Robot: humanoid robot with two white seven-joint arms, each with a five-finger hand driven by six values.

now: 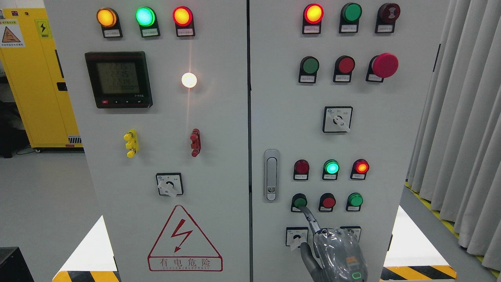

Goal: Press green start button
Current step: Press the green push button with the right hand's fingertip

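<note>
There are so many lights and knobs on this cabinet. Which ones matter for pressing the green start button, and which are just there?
In the job:
- green button, lower row, a fingertip on it
- right hand, index finger stretched out

Just there:
- red button beside it
- big red mushroom button
- meter display
- door handle
- yellow cabinet

Right hand (339, 254) cut off by bottom edge, arm out of frame. Hand covers most of a selector switch (351, 230) behind it. Label plates under the lamps too small to read. Meter display (118, 79) digits blurred. Yellow cabinet (37, 74) cropped at left edge.
</note>
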